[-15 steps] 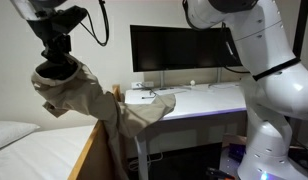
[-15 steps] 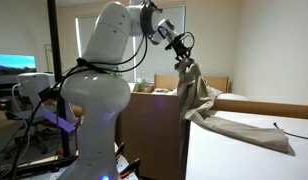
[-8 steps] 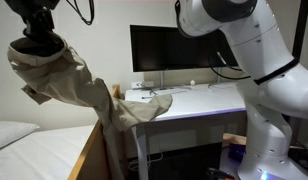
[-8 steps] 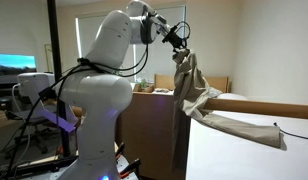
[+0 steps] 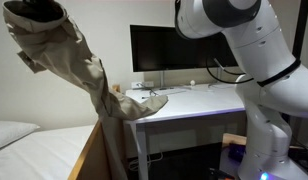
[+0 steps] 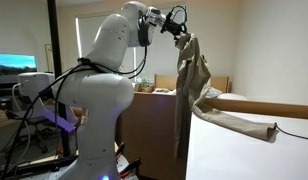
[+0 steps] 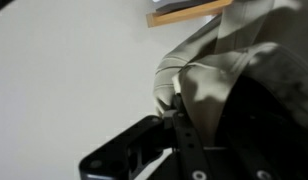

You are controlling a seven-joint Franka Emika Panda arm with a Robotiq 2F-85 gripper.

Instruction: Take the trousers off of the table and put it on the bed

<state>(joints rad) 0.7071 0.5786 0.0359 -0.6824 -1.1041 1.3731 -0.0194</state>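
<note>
White table [image 5: 209,100], trousers [image 5: 66,55] hanging beneath jaws clamped shut on them, leg end resting on it

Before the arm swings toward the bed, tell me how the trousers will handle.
Likely floppy: the trousers hang limp from the tool, folded and creased. One leg end lies on the table, so it will probably drag off, then swing.

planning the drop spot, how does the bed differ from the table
The bed sits lower than the table. The bed is a white sheet edged by a wooden board; the table is a thin flat top on legs. The table carries a monitor and one end of the trousers; none of the trousers lies on the bed's sheet. Both are white on top.
</note>
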